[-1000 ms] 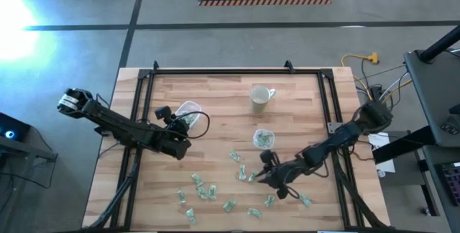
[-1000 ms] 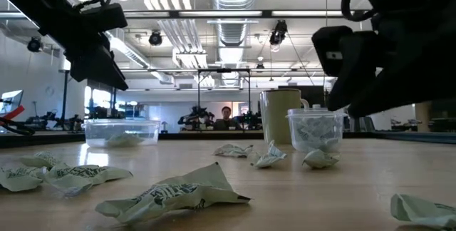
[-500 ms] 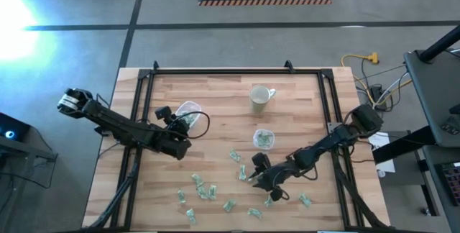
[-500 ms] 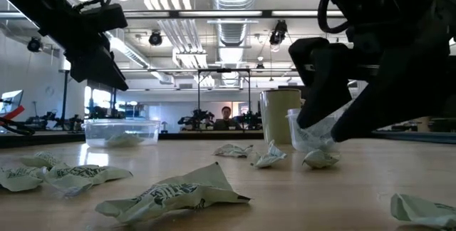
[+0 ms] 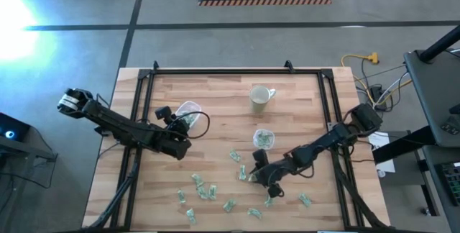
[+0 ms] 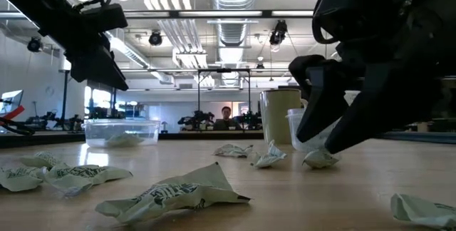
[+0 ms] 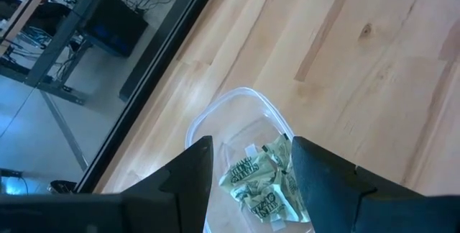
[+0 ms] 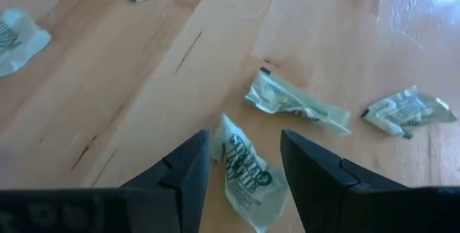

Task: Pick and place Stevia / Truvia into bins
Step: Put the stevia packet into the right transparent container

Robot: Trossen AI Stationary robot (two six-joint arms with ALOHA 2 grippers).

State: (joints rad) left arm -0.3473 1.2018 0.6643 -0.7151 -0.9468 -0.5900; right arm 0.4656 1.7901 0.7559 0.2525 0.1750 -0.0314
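Several green-and-white Stevia packets (image 5: pixel 208 190) lie flat across the near half of the wooden table. One packet (image 8: pixel 244 172) lies on the table between the open fingers of my right gripper (image 8: pixel 243 136), which slants down over it (image 5: pixel 253 175); I see no touch. The wider clear bin (image 5: pixel 188 111) stands at the left with packets (image 7: pixel 262 183) inside. My left gripper (image 7: pixel 251 143) hangs open just above its rim (image 7: pixel 237 96). The smaller clear bin (image 5: pixel 263 139), at the table's middle, also holds packets.
A pale mug (image 5: pixel 259 98) stands beyond the smaller bin toward the far edge. Two more packets (image 8: pixel 295 103) (image 8: pixel 406 111) lie just past the right gripper. A black frame (image 5: pixel 215 72) borders the table. Bare wood (image 5: pixel 215 93) lies between the wider bin and the mug.
My right gripper has moved toward the table's left edge and sunk a little, coming down over a packet near the table's middle. The left arm has kept still above the wider bin. No packet has moved.
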